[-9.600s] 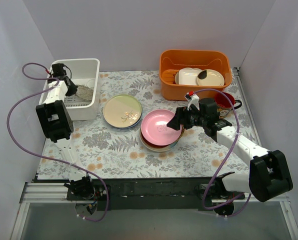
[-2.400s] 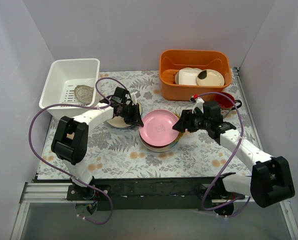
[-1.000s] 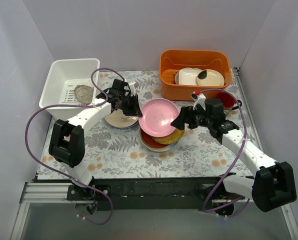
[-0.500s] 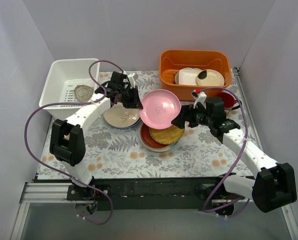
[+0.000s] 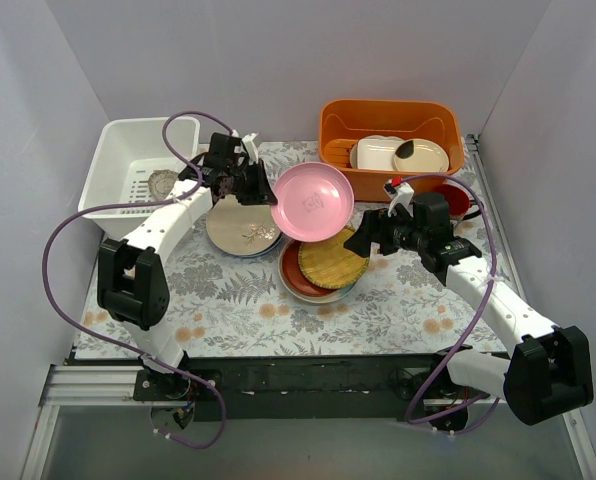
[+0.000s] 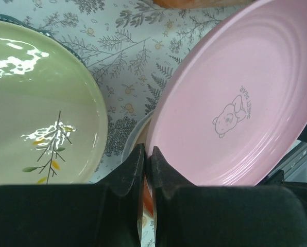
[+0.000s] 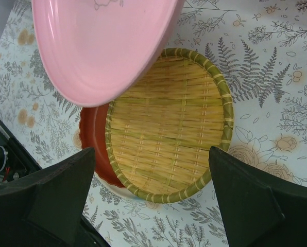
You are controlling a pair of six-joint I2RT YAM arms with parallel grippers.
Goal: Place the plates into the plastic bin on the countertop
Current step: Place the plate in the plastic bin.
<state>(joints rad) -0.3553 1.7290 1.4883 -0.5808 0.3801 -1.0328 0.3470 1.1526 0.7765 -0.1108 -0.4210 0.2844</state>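
Left wrist view: the left gripper [image 6: 146, 154] is seen clamped on the rim of the pink plate [image 6: 236, 103], which is held tilted in the air above the stack. The carrying step is judged to be in hand, as the plate is lifted but not yet delivered. A swing leftward over the cream-green plate [image 5: 243, 225] to the plastic bin [image 5: 150, 122] is called for next, with the plate levelled and lowered before release. A small bear print is shown on its glossy, ridged face. The right gripper [image 7: 151, 154] is spread wide above the yellow woven plate [image 7: 169, 128], with nothing held.
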